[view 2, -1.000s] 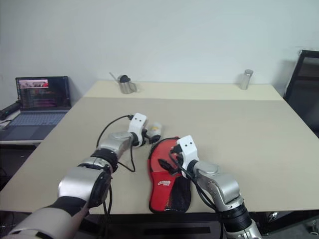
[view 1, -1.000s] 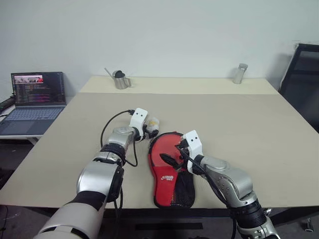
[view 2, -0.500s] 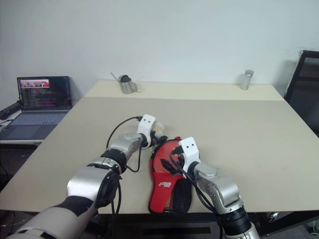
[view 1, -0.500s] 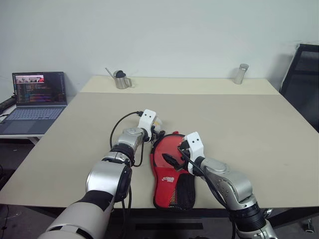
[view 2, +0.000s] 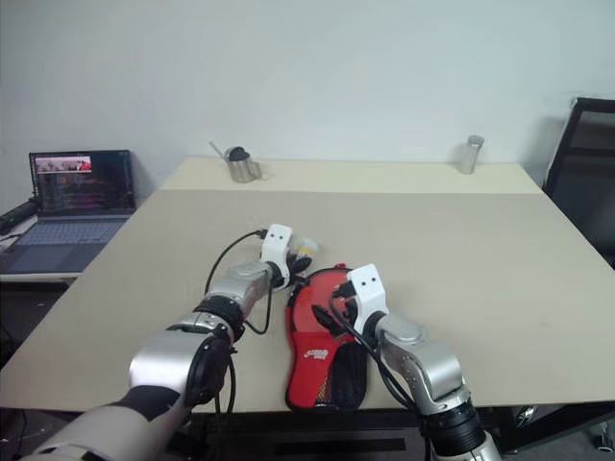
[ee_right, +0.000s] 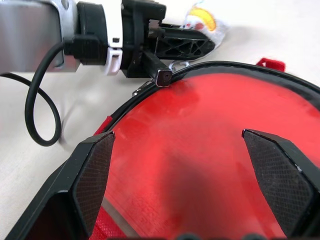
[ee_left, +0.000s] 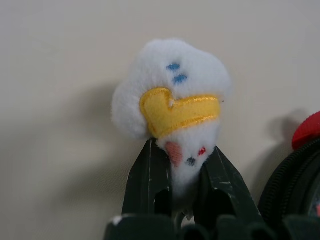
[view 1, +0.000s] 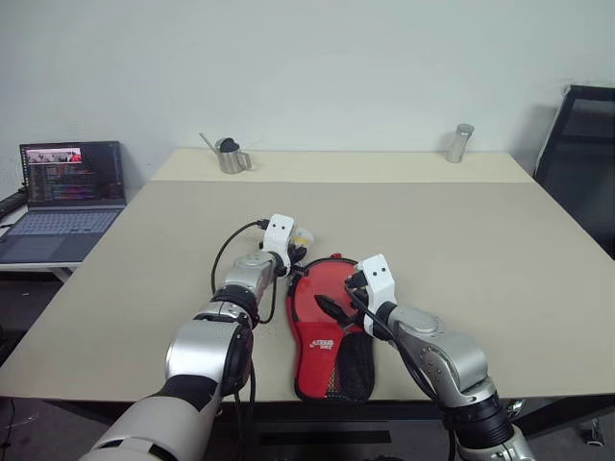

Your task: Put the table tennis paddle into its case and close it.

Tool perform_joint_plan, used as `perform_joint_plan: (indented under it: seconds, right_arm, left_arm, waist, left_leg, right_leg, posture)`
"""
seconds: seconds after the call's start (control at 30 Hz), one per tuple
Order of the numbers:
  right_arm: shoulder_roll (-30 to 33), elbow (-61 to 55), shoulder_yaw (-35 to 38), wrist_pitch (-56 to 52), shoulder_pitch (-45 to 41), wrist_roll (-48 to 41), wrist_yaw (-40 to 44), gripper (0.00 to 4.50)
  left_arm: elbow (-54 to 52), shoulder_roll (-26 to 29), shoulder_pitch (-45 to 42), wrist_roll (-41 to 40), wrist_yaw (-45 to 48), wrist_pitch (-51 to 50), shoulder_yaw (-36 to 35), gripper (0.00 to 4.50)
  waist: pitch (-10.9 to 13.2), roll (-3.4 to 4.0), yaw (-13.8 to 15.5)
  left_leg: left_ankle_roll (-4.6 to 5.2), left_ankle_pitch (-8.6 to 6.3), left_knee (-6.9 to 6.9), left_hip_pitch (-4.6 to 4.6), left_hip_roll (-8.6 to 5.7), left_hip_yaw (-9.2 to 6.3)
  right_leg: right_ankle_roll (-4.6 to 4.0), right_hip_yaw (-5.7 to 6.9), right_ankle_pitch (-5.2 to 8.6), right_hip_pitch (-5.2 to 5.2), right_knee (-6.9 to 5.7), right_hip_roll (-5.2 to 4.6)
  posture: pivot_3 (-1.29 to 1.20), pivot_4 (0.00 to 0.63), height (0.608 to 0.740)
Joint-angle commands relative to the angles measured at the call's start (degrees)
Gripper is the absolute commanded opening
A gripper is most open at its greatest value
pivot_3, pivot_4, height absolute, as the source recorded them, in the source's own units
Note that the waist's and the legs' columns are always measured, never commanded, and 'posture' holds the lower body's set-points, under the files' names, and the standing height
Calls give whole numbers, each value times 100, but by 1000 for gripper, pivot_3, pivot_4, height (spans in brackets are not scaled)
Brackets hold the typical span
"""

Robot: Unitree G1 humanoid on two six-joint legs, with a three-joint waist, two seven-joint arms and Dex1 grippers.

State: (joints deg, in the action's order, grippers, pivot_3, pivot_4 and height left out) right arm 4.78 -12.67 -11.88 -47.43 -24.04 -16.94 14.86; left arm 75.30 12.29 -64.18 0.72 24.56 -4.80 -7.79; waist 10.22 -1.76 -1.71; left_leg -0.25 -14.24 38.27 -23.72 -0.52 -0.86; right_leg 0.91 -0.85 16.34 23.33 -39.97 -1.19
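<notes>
The case (view 1: 325, 331) lies red side up near the table's front edge, its black mesh pocket toward me and its black zipper rim (ee_right: 227, 67) showing. Its white charm (ee_left: 172, 95) with a yellow patch sits at the case's far end. My left gripper (ee_left: 182, 172) is shut on the charm's lower part, both fingers (ee_left: 149, 180) pressing it. My right gripper (ee_right: 185, 165) hovers open just over the red face of the case (ee_right: 200, 130), with nothing between its fingers. From the right wrist view the left gripper (ee_right: 185, 45) is at the case's rim. The paddle is out of view.
The beige table (view 1: 461, 240) stretches wide beyond the case. A metal pitcher (view 1: 229, 154) and a metal cup (view 1: 460, 142) stand at its far edge. An open laptop (view 1: 72, 187) sits on a side desk at left, a black chair (view 1: 577, 144) at right.
My left gripper has shifted slightly toward the case's far end and has shut on the white charm. The right gripper has kept still and open.
</notes>
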Motion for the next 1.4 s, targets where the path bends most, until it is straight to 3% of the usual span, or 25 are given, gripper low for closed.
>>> perform_joint_plan:
  seconds: [0.03, 0.47, 0.83, 1.03, 1.17, 1.4]
  right_arm:
    - [-54, -115, 189, 115, -63, -21, -31, 4500]
    - [-64, 744, -255, 874, -298, 352, 457, 4500]
    - [-105, 1266, -714, 1225, -128, 756, 785, 4500]
    - [-219, 1361, -841, 1135, 5, 885, 744, 4500]
    - [-347, 1428, -870, 1123, 53, 937, 719, 4500]
    - [-616, 1722, -794, 1230, 86, 1113, 429, 4500]
  left_arm:
    - [-133, -50, 309, -205, -136, 319, -207, 223]
    - [-742, -181, 852, -799, 26, 976, -560, 222]
    - [-2908, 471, 1667, -1309, 1256, 58, -486, 221]
    - [-4140, 1126, 2094, -1481, 2673, -802, 45, 221]
    - [-3670, 1312, 1773, -1132, 3109, -485, 500, 221]
    - [-1732, 1033, 585, -540, 3136, 590, 883, 220]
  waist:
    - [-3, 0, -9]
    - [-11, -6, -14]
    - [-12, -8, -22]
    - [-25, -22, -16]
    - [-34, -29, -9]
    - [-39, -39, -5]
  left_leg:
    - [0, 0, 1, 2, 0, 0]
    - [-1, 0, 1, 4, 2, 1]
    - [-2, 1, 0, 4, 5, -1]
    - [-3, 1, -1, 11, 5, -2]
    - [-5, 2, -2, 32, 4, -1]
    - [-5, 3, -4, 47, 4, -1]
  right_leg:
    - [0, 0, 0, -2, -1, 0]
    - [0, 0, 0, -3, -1, 1]
    - [-1, -1, 0, -3, -1, 3]
    - [-1, -1, 0, -9, 0, 3]
    - [-1, -2, 0, -26, -1, 3]
    - [0, 2, 0, -44, 1, 6]
  posture:
    - [0, 150, 740]
    - [0, 150, 740]
    - [0, 150, 740]
    - [0, 150, 740]
    - [0, 150, 740]
    - [0, 150, 740]
